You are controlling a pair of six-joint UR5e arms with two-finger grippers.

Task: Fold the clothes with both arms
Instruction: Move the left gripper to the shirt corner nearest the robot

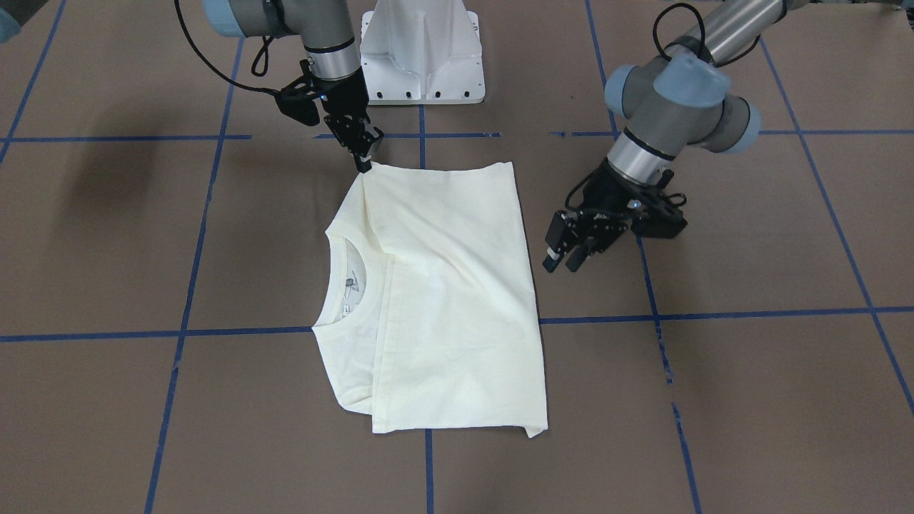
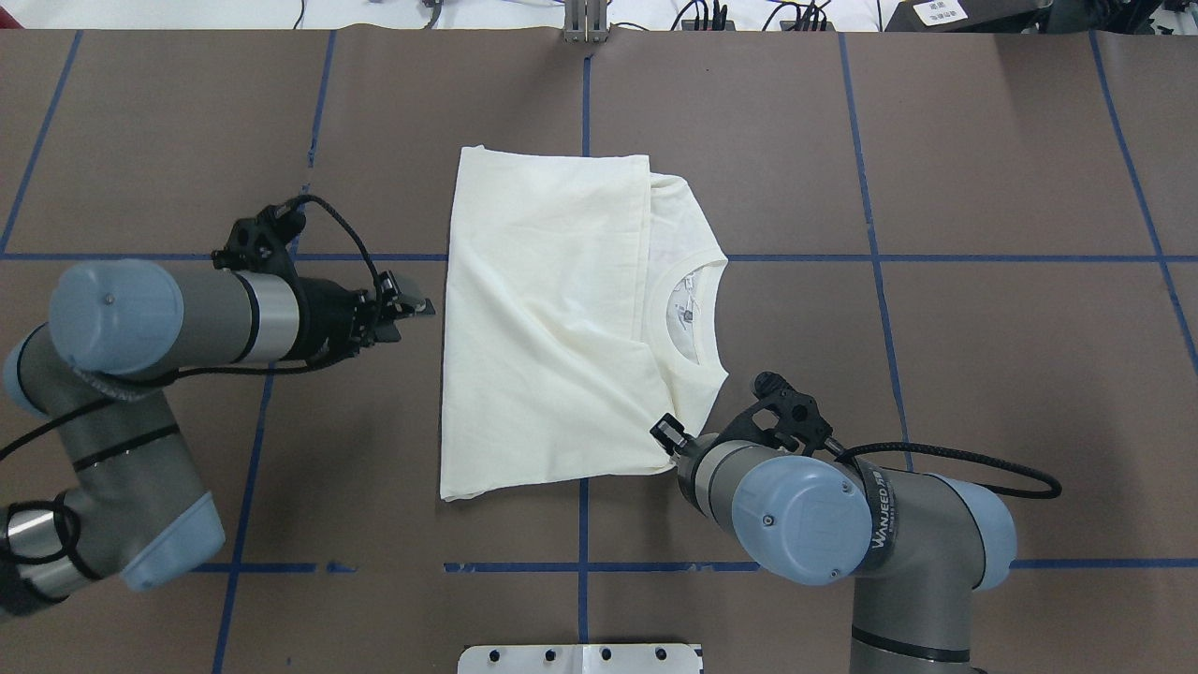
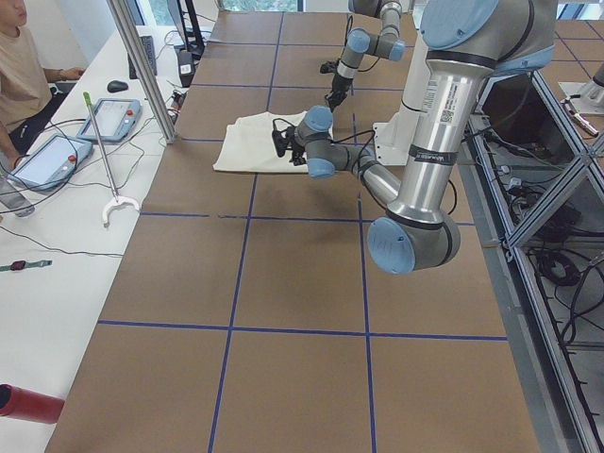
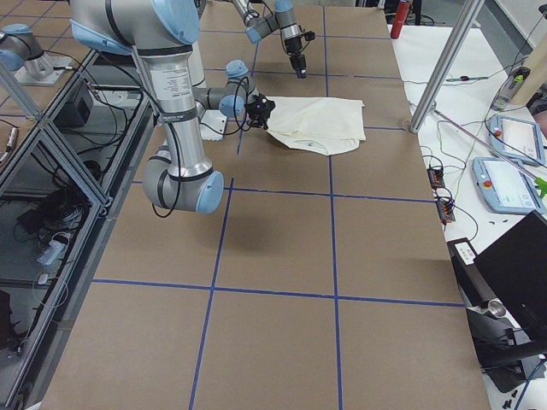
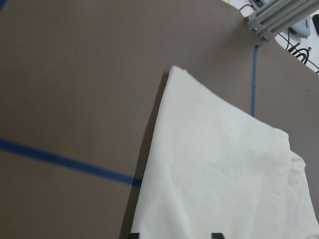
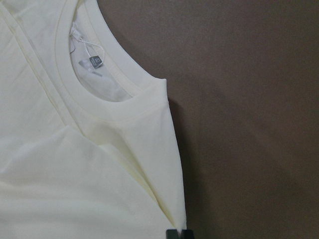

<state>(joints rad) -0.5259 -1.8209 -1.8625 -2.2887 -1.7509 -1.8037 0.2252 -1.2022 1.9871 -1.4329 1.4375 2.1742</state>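
The cream shirt (image 1: 450,285) lies folded at the table's middle, plain side up, its print hidden and its ribbed collar (image 1: 339,285) toward the robot's right. It also shows in the overhead view (image 2: 543,328). My right gripper (image 1: 364,165) is shut on the shirt's near corner by the collar; in the right wrist view (image 6: 179,233) its tips meet at the cloth's edge. My left gripper (image 1: 560,265) is open and empty, hovering just off the shirt's hem side (image 2: 419,298). In the left wrist view its fingertips (image 5: 133,234) stand wide apart over the shirt's edge (image 5: 214,169).
The white pedestal base (image 1: 421,57) stands at the robot's side of the table. Blue tape lines (image 2: 585,94) cross the brown tabletop. In the exterior left view an aluminium post (image 3: 142,66) and a side table with pendants (image 3: 113,118) lie beyond the far edge.
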